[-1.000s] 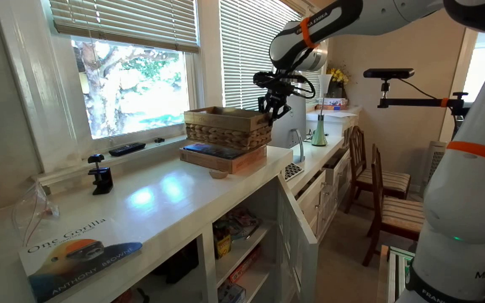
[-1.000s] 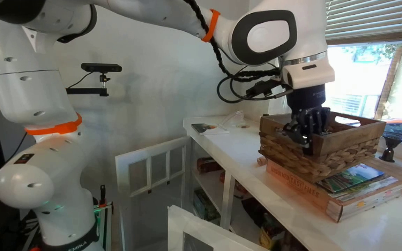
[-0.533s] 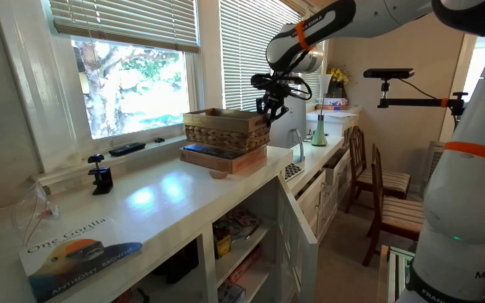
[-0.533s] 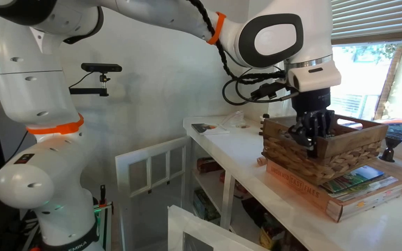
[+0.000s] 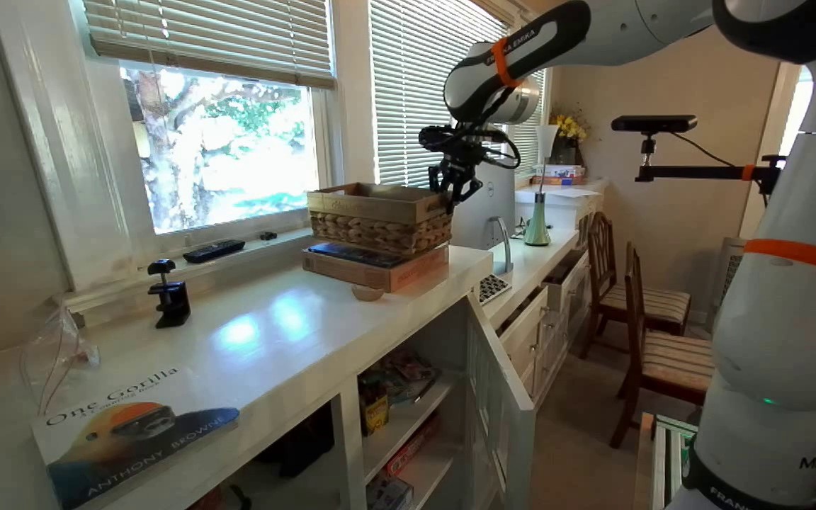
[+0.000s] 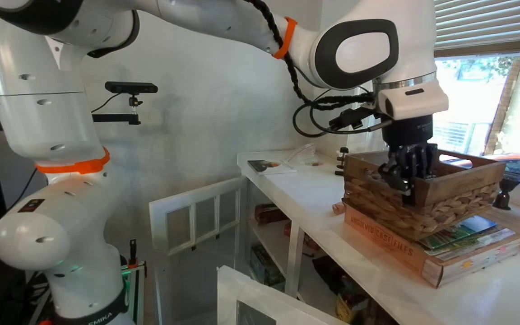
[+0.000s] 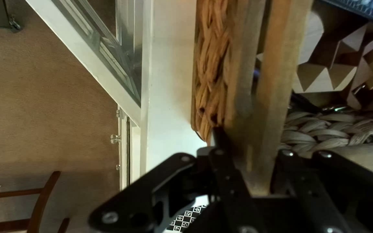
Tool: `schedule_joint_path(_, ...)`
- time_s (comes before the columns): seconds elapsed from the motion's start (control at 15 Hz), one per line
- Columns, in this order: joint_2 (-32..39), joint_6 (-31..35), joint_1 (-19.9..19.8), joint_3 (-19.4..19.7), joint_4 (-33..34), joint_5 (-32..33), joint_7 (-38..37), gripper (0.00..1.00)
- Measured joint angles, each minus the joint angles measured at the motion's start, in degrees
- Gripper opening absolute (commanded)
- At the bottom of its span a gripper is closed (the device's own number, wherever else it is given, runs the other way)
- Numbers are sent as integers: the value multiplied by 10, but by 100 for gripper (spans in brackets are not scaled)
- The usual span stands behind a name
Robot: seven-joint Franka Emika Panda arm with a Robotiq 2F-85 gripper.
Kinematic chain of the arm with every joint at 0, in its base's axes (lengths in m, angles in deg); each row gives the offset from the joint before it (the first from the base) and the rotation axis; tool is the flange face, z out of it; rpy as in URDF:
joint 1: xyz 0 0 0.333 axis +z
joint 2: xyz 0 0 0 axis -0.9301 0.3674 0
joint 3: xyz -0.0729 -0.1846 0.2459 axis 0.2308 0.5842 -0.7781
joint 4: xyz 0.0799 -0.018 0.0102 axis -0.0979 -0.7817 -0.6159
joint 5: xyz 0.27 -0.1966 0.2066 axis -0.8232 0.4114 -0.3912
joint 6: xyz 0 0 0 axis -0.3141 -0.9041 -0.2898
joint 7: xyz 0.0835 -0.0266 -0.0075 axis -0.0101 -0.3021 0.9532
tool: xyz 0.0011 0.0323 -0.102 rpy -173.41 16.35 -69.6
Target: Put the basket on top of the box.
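1. Wrist view: gripper nearest, jaws closed on the rim of the basket, 1 finger outside the wall, 1 inside.
2. In both exterior views basket is over the box, w/ part of the box's top showing; can't tell if touching or just above.
3. Box lies flat on the white table; orange-brown side reads "UNSOLVED CASE FILES", green-blue print shows on top.
4. Small tan obj. just beside box, can't ID.
5. Farther back in an exterior view: white cabinet door w/ panes, standing open.
6. Far end of table: book lying flat, clear plastic bag just beside it.
7. Behind all that, pale wall.
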Motion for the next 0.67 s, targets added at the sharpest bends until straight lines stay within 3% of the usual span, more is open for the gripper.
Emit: schedule_joint_path(0.67, 24, 0, 2, 3, 12, 0, 1, 4)
